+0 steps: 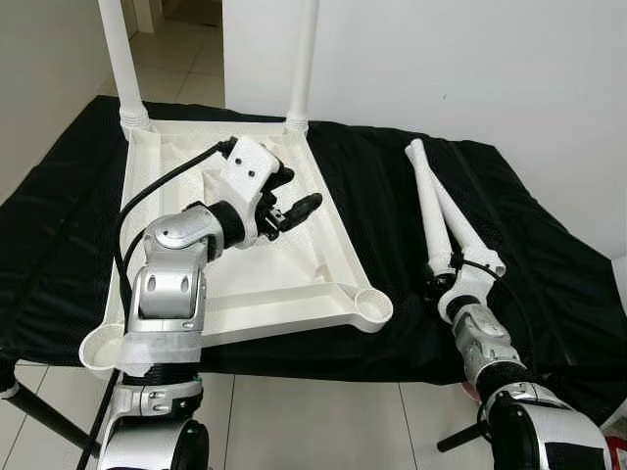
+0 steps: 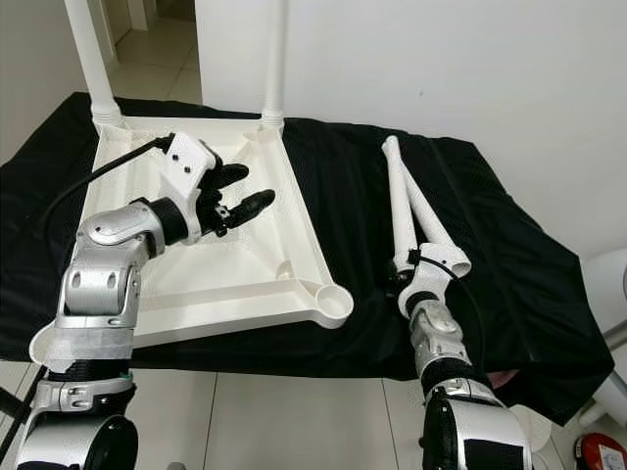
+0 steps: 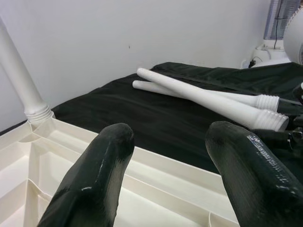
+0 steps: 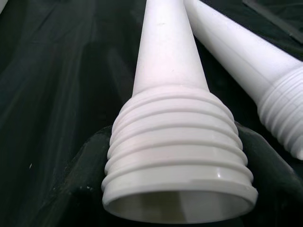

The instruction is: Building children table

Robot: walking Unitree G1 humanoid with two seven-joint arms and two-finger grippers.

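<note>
Threads ring the white leg's hollow end, right fingers clamped around it; left fingers apart.

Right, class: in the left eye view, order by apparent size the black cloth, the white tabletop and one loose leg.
1. black cloth
2. white tabletop
3. loose leg, close in size to its neighbour

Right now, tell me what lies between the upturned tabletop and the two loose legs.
Only bare black cloth separates the tabletop from the loose legs, seen in both eye views.
</note>
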